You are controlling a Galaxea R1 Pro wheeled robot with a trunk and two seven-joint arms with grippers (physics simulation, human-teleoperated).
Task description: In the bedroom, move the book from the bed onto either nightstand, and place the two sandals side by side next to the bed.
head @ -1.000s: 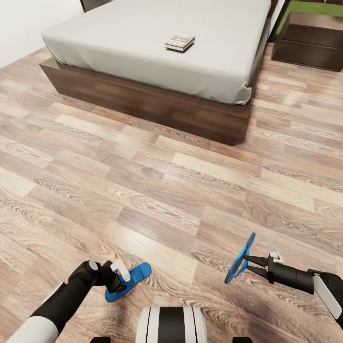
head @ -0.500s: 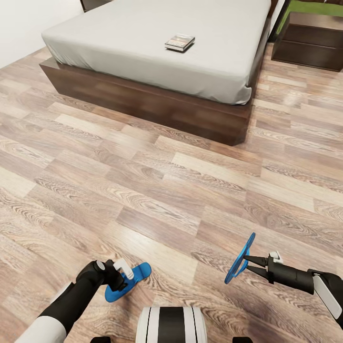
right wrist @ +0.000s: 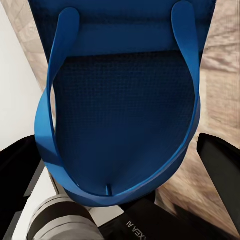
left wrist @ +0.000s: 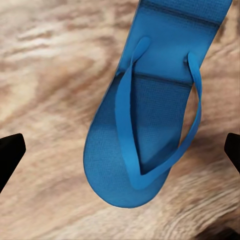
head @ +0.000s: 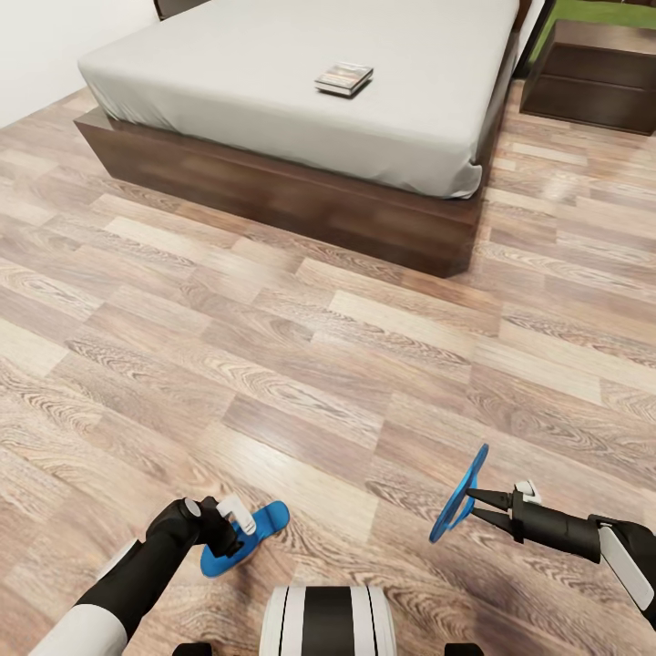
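The left gripper (head: 239, 531), jaws spread wide, hovers over the floor sandal (head: 244, 538), long axis toward two o'clock; the right gripper (head: 476, 507) pinches the other sandal (head: 460, 492).

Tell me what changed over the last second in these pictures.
The left arm shifted a little to the right, its left gripper staying open above the flip-flop on the floor. The right gripper kept the other flip-flop held on edge in the air. The book stayed on the bed.
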